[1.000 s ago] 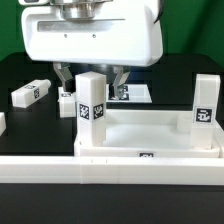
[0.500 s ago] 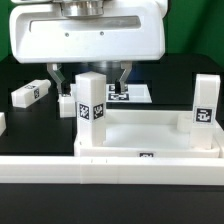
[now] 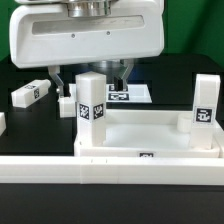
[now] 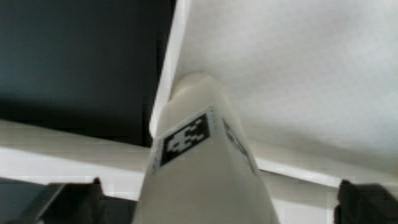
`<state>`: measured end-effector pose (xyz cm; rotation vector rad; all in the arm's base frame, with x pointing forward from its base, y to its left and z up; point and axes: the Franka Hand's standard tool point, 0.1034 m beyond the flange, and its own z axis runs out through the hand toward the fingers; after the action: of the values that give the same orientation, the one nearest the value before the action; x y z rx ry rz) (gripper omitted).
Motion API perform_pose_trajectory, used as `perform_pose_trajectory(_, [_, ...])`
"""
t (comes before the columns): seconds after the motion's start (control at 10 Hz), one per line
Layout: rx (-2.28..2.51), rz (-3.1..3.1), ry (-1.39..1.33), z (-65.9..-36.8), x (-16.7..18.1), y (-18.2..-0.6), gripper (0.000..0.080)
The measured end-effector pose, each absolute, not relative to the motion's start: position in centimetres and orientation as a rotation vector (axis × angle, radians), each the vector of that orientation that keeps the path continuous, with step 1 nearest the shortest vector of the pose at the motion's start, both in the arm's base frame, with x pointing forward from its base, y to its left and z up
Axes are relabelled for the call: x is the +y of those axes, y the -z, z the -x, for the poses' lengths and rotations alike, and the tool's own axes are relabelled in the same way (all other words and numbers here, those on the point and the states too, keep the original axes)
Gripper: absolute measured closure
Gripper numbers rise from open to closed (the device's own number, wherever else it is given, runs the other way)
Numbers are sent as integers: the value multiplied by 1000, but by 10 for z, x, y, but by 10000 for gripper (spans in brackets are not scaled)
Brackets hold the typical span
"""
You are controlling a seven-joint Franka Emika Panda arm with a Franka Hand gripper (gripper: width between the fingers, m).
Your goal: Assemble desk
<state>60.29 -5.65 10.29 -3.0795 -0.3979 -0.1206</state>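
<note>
The white rimmed tabletop (image 3: 150,138) lies upside down on the black table. One white leg (image 3: 92,105) with a black-and-white tag stands upright in the tabletop's corner on the exterior view's left. A second leg (image 3: 204,108) stands in the corner on the right. My gripper (image 3: 90,76) hangs over the first leg, open, with a dark finger on each side of the leg's top and a gap to both. In the wrist view that leg (image 4: 199,150) runs up between the fingertips (image 4: 71,202), and the gripper (image 4: 217,206) touches nothing. A loose leg (image 3: 30,93) lies on the table at the left.
Another small white tagged block (image 3: 66,103) lies just behind the standing leg. The marker board (image 3: 130,96) lies flat behind the tabletop. A long white border bar (image 3: 110,172) runs across the front.
The gripper's body has turned in place. Its jaws stay open. The legs and the tabletop have not moved.
</note>
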Motion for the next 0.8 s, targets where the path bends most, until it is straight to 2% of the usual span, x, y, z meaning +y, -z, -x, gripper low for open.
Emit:
perform_pose_trajectory(0.4, [-632, 3055, 120, -603, -58, -103, 150])
perform_pose_trajectory(0.6, [-630, 3056, 120, -603, -58, -103, 414])
perform_pose_trajectory(0.7, [-629, 3056, 120, -603, -58, -103, 511])
perform_pose_trajectory(0.8, [-624, 3057, 120, -603, -58, -103, 511])
